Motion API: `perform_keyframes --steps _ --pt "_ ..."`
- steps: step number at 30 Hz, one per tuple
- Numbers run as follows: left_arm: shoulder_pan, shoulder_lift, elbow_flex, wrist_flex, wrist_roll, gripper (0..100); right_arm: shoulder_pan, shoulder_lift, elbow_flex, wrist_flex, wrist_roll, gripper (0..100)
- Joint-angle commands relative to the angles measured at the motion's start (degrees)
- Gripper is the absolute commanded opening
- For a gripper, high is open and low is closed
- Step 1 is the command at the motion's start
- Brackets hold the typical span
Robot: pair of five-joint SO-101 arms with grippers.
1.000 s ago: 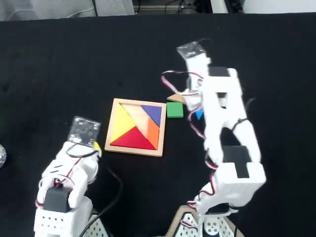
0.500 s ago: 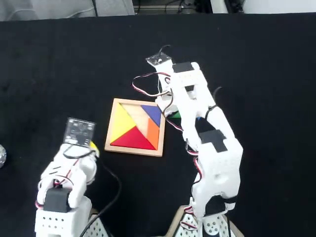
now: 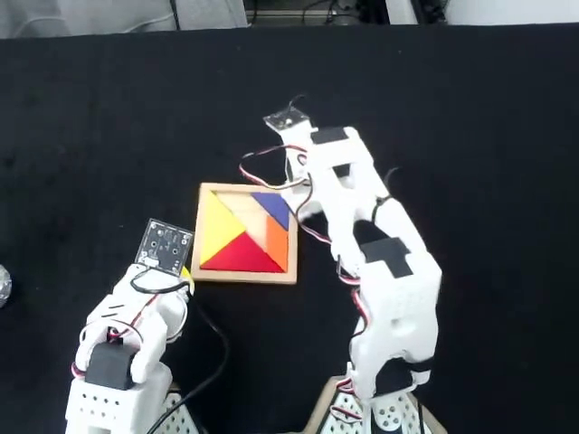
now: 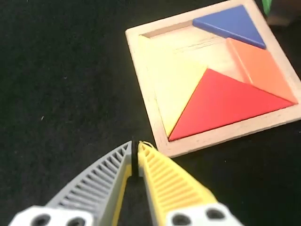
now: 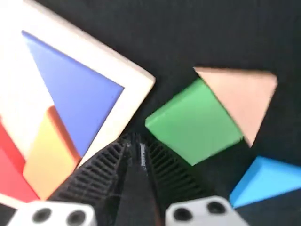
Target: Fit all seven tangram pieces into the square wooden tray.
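4 pieces (image 4: 221, 101) lie in the tray (image 4: 235, 128); a square (image 5: 193, 122) and 2 triangles (image 5: 247, 96) lie just outside 1 corner.

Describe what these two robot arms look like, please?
Both arms are chunky white plastic shells with black motor blocks, and thin red, black and white wires loop along the joints. The left arm ends in ribbed jaws, one grey and one yellow; the right arm has ribbed black jaws.
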Motion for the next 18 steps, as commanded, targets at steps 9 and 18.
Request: perform_keyframes --steps 9,18 --pt "0.84 -0.35 0.31 -0.09 -0.7 3 1.85 -5.23 -15.25 10.64 0.53 1.1" --pt "0.75 -0.35 0.57 -0.26 -0.7 3 13.45 -27.12 6.37 6.24 9.41 1.1"
